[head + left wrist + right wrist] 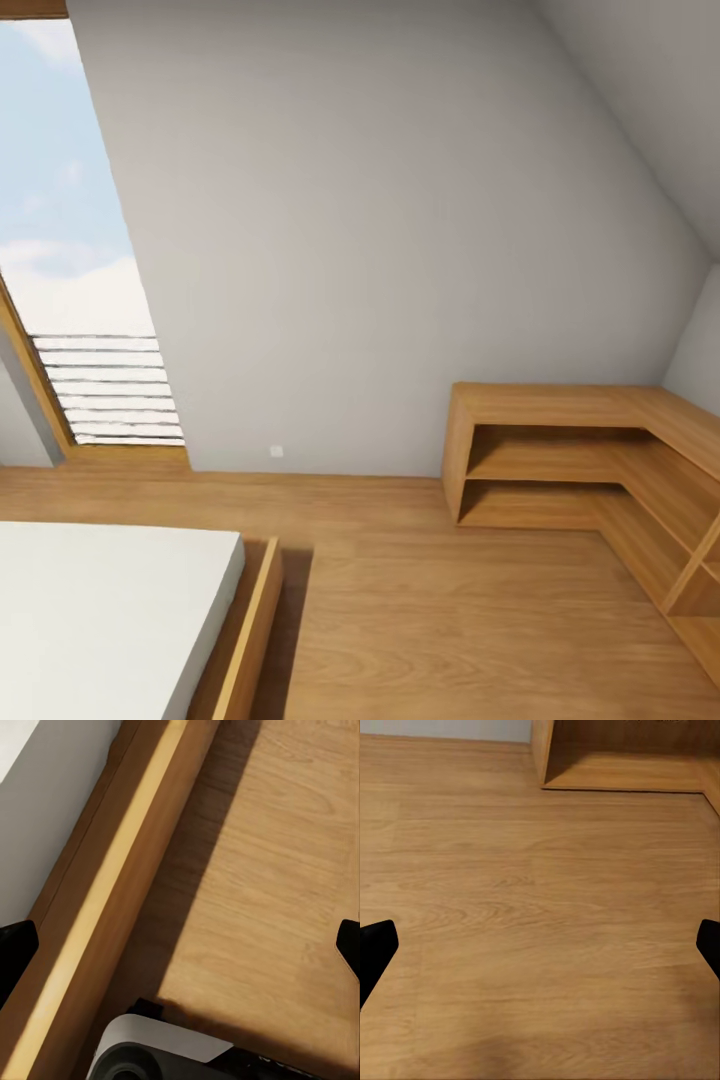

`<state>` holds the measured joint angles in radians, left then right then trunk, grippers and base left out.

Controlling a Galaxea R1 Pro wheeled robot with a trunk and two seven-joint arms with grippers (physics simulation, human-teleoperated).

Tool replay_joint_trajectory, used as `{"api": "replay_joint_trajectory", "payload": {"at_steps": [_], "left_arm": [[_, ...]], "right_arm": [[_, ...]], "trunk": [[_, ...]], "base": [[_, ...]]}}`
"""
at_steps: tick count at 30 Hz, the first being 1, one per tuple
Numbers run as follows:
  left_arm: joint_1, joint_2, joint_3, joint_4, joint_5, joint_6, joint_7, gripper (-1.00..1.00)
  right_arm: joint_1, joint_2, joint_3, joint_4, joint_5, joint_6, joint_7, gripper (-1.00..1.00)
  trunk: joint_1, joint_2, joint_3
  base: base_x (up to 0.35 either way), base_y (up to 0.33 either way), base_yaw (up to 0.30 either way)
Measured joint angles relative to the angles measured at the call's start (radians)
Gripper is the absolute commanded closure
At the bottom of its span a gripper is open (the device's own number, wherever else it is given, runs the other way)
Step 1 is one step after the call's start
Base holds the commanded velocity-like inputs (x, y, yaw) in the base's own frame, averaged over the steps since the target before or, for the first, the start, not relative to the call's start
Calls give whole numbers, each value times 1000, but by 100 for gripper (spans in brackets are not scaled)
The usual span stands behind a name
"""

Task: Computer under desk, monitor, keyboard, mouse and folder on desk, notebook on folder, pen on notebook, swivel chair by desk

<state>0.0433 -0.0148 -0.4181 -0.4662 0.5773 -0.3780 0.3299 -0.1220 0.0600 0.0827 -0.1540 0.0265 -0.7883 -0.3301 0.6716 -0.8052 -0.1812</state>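
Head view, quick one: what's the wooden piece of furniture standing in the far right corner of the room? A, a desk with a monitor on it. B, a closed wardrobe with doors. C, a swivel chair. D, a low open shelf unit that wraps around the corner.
D: the low wooden shelf unit has open compartments, no doors, and bends along both walls of the corner, standing on the wood floor.

A wooden floor (420,600) is stretching across the room, meeting a plain grey wall (380,250) that is sloping inward higher up. A low corner shelf unit (560,450) of light wood is standing against that wall and turning along the right side, its open compartments lying bare. A bed (100,610) with a white mattress and wooden frame (250,640) is sitting at the lower left. A tall window (70,230) is showing sky and pale slats (110,390).
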Motion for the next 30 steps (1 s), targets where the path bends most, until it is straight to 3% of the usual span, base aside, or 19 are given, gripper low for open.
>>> {"api": "replay_joint_trajectory", "payload": {"at_steps": [22, 30], "left_arm": [[0, 0, 0, 0, 0, 1, 0, -100], [0, 0, 0, 0, 0, 1, 0, -100]], "right_arm": [[0, 0, 0, 0, 0, 0, 0, -100], [0, 0, 0, 0, 0, 0, 22, -100]], "trunk": [[0, 0, 0], [0, 0, 0]], "base": [[328, -73, -1], [328, -75, -124]]}}
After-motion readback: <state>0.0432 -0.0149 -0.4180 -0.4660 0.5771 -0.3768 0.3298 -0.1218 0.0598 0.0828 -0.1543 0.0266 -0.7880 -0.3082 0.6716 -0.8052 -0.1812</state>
